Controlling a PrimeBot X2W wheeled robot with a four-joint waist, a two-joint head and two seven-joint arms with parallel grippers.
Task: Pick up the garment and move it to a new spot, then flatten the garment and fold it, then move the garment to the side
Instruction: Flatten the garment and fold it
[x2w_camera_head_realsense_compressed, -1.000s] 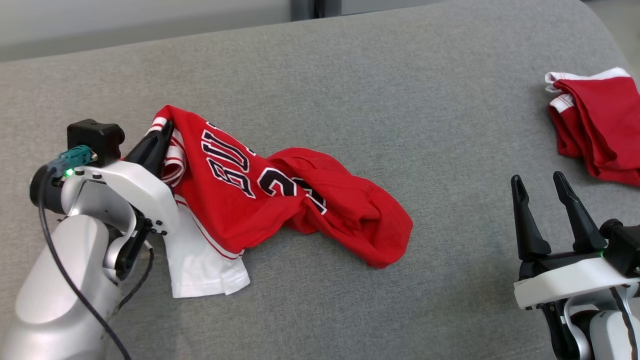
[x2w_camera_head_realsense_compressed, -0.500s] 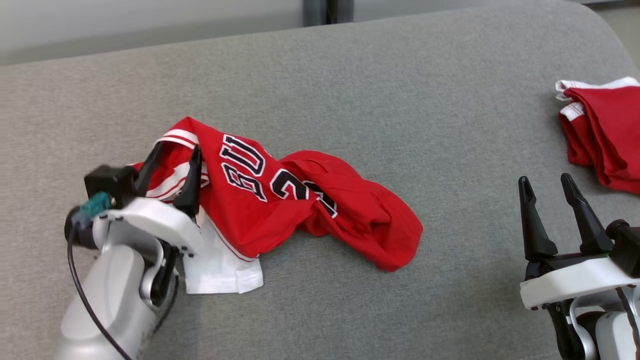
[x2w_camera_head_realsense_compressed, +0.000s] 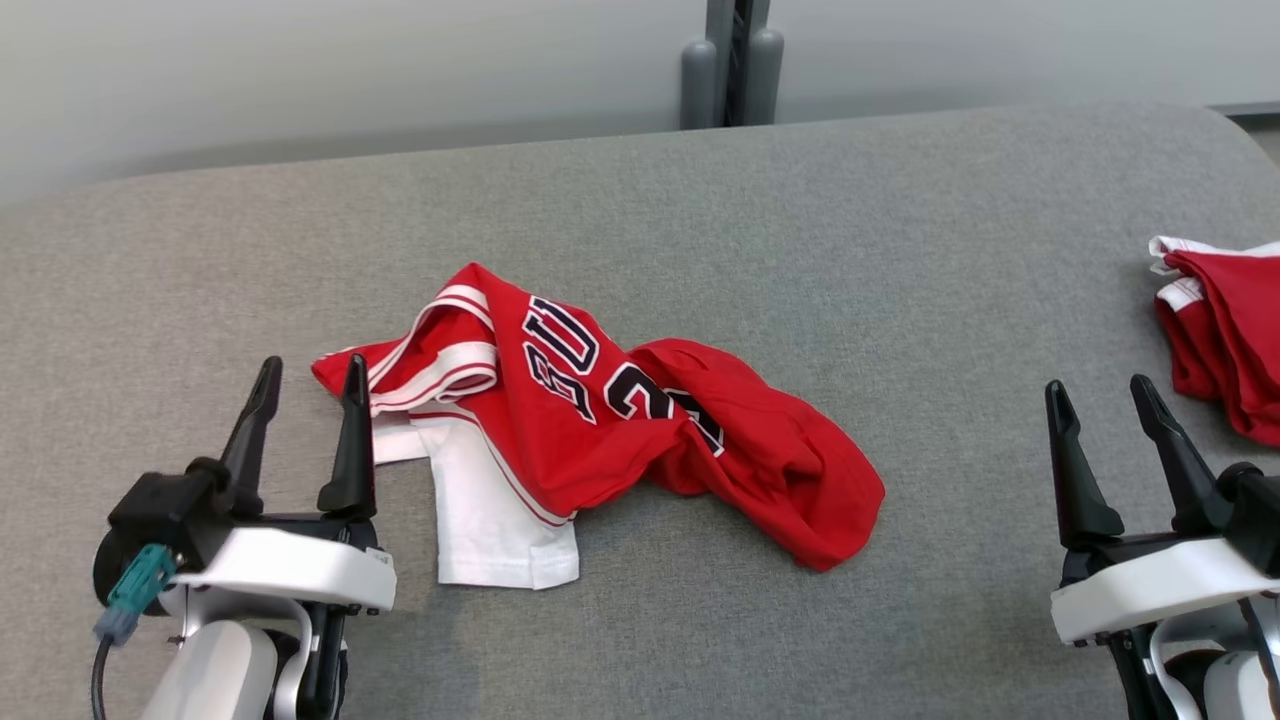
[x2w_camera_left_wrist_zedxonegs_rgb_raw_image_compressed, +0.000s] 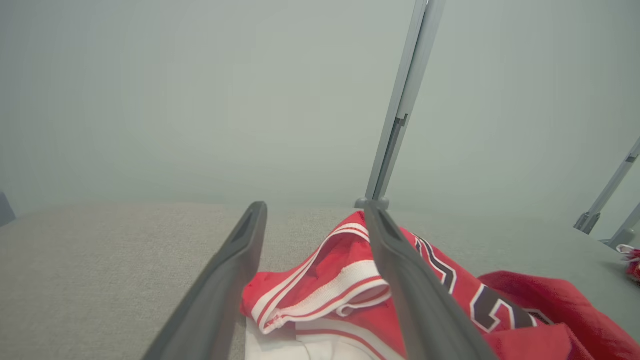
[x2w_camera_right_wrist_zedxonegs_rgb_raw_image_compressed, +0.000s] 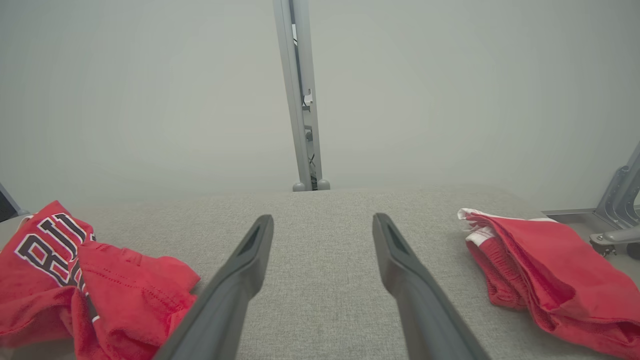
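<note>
Plainly, both grippers stand wide and hold nothing. The left gripper (x2w_camera_head_realsense_compressed: 312, 362) sits just beside the striped armhole of the crumpled red jersey (x2w_camera_head_realsense_compressed: 600, 420). The right gripper (x2w_camera_head_realsense_compressed: 1096, 385) is well apart from it, nearer a second red garment (x2w_camera_head_realsense_compressed: 1220, 330) at the right edge. The jersey lies twisted mid-left on the grey cushion (x2w_camera_head_realsense_compressed: 800, 200), a white panel (x2w_camera_head_realsense_compressed: 500, 530) poking out beneath. The risk, as I judge it: pinching one trim layer would drag the knot instead of spreading it. Both garments lie straight on the cushion, not in any bin.
</note>
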